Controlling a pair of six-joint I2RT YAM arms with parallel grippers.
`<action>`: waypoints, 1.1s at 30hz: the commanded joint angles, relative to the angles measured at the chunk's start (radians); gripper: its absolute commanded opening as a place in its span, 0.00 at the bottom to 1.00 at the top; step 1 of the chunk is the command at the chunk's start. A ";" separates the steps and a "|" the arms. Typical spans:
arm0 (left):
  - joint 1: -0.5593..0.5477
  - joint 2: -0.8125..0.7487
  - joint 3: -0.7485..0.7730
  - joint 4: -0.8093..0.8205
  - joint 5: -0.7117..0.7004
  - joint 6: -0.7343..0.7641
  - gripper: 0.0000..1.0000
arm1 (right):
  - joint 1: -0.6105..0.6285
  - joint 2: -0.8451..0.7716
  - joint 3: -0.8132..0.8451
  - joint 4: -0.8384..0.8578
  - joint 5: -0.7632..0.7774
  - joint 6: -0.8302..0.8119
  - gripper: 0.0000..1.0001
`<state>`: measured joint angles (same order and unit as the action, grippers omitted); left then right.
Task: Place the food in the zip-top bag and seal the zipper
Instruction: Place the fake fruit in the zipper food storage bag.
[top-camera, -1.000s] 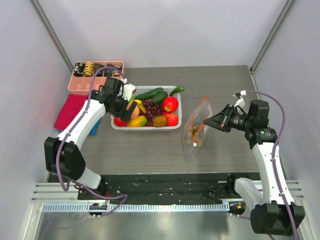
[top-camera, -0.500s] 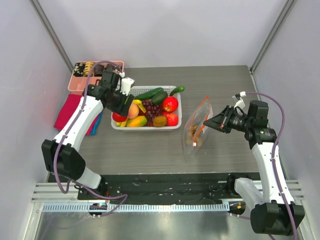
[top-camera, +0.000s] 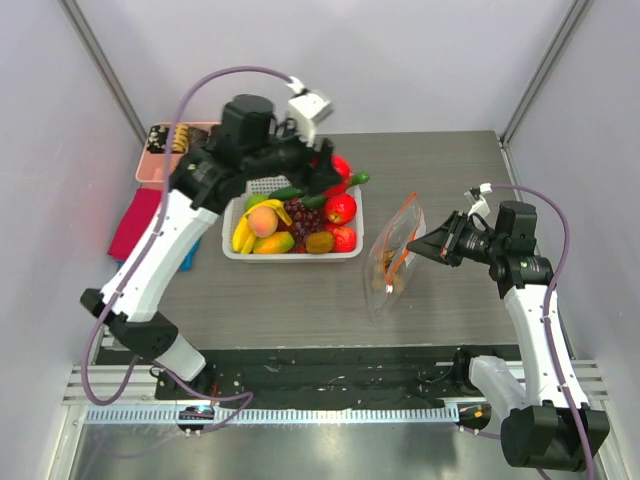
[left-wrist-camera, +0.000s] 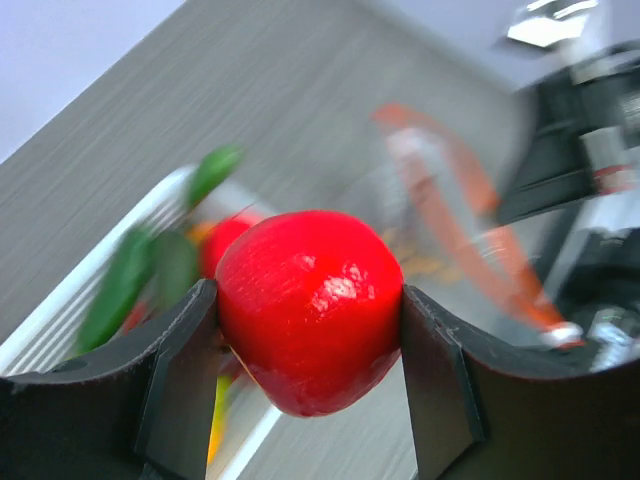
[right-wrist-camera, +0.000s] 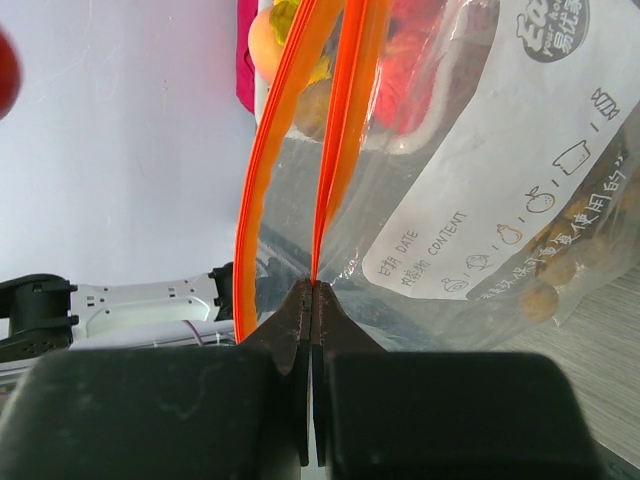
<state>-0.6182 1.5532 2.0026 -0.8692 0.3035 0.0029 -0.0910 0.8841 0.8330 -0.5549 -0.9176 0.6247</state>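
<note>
My left gripper (top-camera: 336, 170) hangs above the back of the white basket (top-camera: 290, 254), shut on a glossy red round fruit (left-wrist-camera: 310, 310) that fills the gap between its fingers (left-wrist-camera: 175, 370). The basket holds more food: a peach (top-camera: 262, 222), yellow bananas (top-camera: 242, 237) and another red fruit (top-camera: 341, 208). To the right, the clear zip-top bag (top-camera: 392, 262) stands with its orange-red zipper (right-wrist-camera: 335, 120) parted at the mouth. My right gripper (right-wrist-camera: 312, 290) is shut on one side of the zipper strip. A tan berry bunch (right-wrist-camera: 560, 265) lies inside the bag.
A pink divided tray (top-camera: 160, 168) with small rolls sits at the back left. A red cloth (top-camera: 136, 225) lies in front of it, beside the basket. Green vegetables (top-camera: 352, 180) rest on the basket's far rim. Grey walls close in on three sides.
My left gripper closed on the red fruit in the basket's left end, then rose and swung right toward the bag. The right gripper and bag stayed still.
</note>
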 joint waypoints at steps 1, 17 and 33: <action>-0.144 0.102 0.059 0.229 0.112 -0.135 0.17 | -0.001 -0.002 0.031 0.012 0.005 -0.011 0.01; -0.262 0.268 -0.093 0.336 0.120 -0.391 0.13 | -0.001 -0.022 0.044 -0.017 0.006 -0.025 0.01; -0.270 0.191 -0.027 0.095 -0.033 -0.095 0.98 | -0.001 -0.028 0.061 -0.028 0.010 -0.040 0.01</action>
<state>-0.8883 1.8347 1.9007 -0.7174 0.2611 -0.1780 -0.0937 0.8577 0.8467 -0.5999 -0.8970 0.5991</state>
